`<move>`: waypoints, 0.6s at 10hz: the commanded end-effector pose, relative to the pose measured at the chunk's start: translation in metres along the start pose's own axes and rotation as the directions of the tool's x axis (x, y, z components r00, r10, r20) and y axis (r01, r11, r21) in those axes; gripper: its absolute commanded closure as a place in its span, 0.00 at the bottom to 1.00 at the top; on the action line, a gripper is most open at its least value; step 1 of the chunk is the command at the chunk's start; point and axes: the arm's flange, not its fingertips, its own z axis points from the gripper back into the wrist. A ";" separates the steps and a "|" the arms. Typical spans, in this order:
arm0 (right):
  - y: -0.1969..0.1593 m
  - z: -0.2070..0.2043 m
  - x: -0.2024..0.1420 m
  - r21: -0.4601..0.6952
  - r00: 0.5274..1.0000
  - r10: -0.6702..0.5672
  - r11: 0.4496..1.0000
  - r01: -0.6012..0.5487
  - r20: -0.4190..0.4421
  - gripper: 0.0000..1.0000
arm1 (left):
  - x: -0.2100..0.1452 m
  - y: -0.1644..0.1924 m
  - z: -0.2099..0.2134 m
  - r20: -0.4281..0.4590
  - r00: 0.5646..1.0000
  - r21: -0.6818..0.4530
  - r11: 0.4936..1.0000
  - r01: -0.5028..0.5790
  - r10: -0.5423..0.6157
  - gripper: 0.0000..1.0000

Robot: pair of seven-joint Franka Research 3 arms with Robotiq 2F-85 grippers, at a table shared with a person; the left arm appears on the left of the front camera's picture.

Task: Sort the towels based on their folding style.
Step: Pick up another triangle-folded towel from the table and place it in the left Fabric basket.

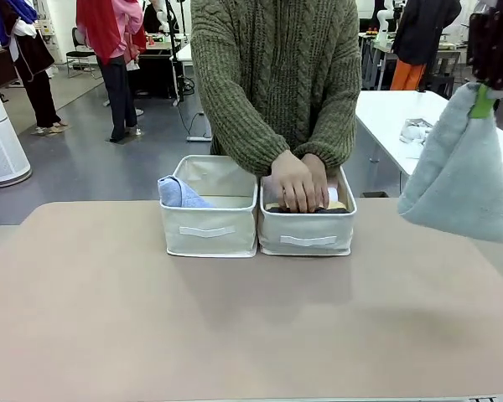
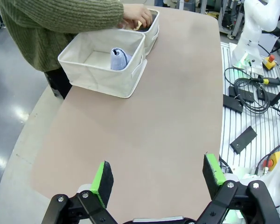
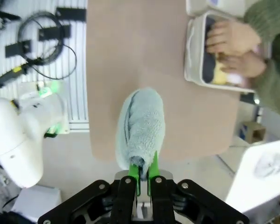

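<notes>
A pale grey-green cone-shaped towel hangs high over the table's right edge, pinched at its tip by my right gripper, which is shut on it; the same towel dangles below the gripper in the right wrist view. A light blue towel lies in the left cream bin. The right bin holds dark, yellow and pale rolled towels, pressed down by the person's two hands. My left gripper hovers open above the near table, nothing between its fingers.
Both bins stand side by side at the table's far edge in front of the person in a green sweater. A white side table with a crumpled cloth stands at the right. The other arm's base and cables lie beside the table.
</notes>
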 end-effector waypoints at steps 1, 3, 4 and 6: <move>0.007 0.008 -0.001 -0.031 1.000 -0.006 1.000 0.005 -0.024 0.91 | -0.002 0.000 -0.002 0.023 0.999 0.019 1.000 0.021 -0.021 0.00; 0.007 0.008 -0.001 -0.031 1.000 -0.006 1.000 0.005 -0.024 0.91 | -0.002 0.000 -0.002 0.023 0.999 0.019 1.000 0.021 -0.021 0.00; 0.007 0.008 -0.001 -0.031 1.000 -0.006 1.000 0.005 -0.024 0.91 | -0.002 0.000 -0.002 0.023 0.999 0.019 1.000 0.021 -0.021 0.00; 0.007 0.008 -0.001 -0.031 1.000 -0.006 1.000 0.005 -0.024 0.91 | -0.002 0.000 -0.002 0.023 0.999 0.019 1.000 0.021 -0.021 0.00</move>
